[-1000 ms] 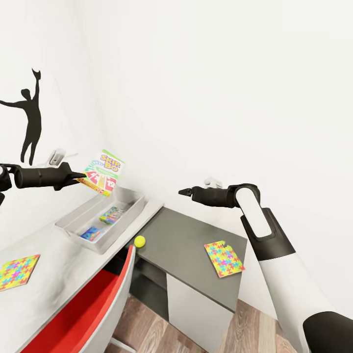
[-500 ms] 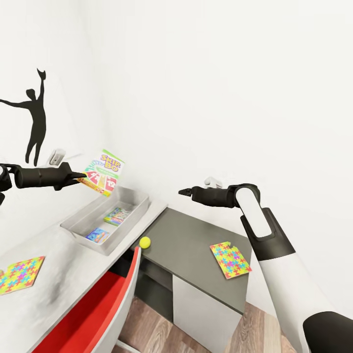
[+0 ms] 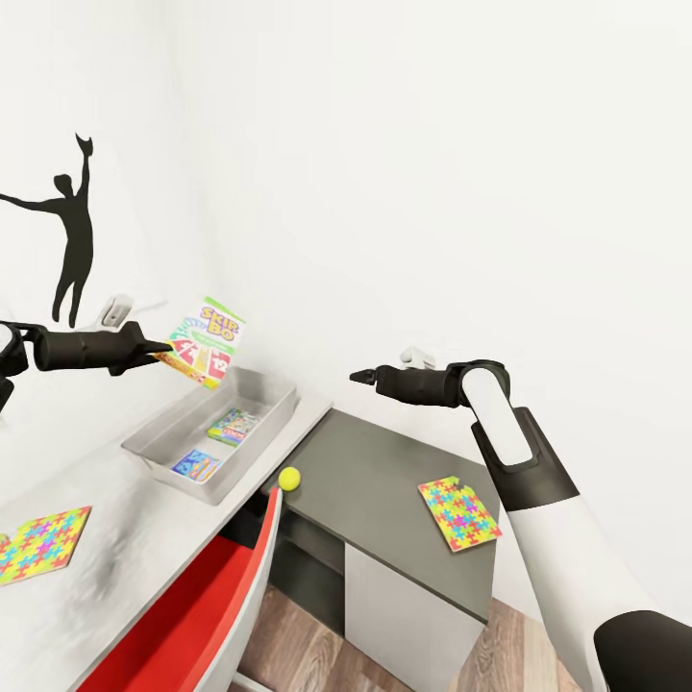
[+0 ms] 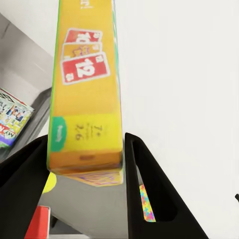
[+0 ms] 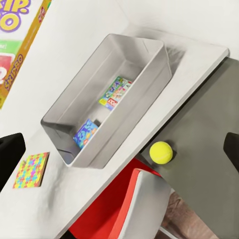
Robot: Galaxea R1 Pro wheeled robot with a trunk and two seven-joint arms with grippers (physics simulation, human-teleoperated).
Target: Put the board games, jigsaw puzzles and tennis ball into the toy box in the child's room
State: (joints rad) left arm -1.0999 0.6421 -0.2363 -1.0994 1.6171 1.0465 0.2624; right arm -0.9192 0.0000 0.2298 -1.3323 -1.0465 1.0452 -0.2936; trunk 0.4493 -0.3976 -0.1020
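My left gripper [image 3: 161, 348] is shut on the near end of the SKIP-BO board game [image 3: 206, 341], holding it in the air above the far end of the grey toy box [image 3: 270, 407]. In the left wrist view the box [image 4: 85, 89] sits between both fingers [image 4: 149, 189]. Two more board games lie in the toy box: a green-edged colourful one [image 3: 234, 426] and a small blue one [image 3: 195, 464]. The tennis ball [image 3: 289, 478] rests by the table's corner. One jigsaw puzzle [image 3: 459, 513] lies on the dark cabinet, another [image 3: 38, 545] on the pale table. My right gripper [image 3: 363, 377] hovers open over the cabinet.
A red chair [image 3: 192, 615] stands tucked against the table [image 3: 135, 519] just in front of the toy box and ball. White walls close in behind and to the left, one with a black silhouette picture [image 3: 72, 231]. Wood floor [image 3: 308, 654] shows below.
The whole picture has slid slightly right, so the camera has moved. Both arms keep their pose, and the SKIP-BO box stays held above the toy box.
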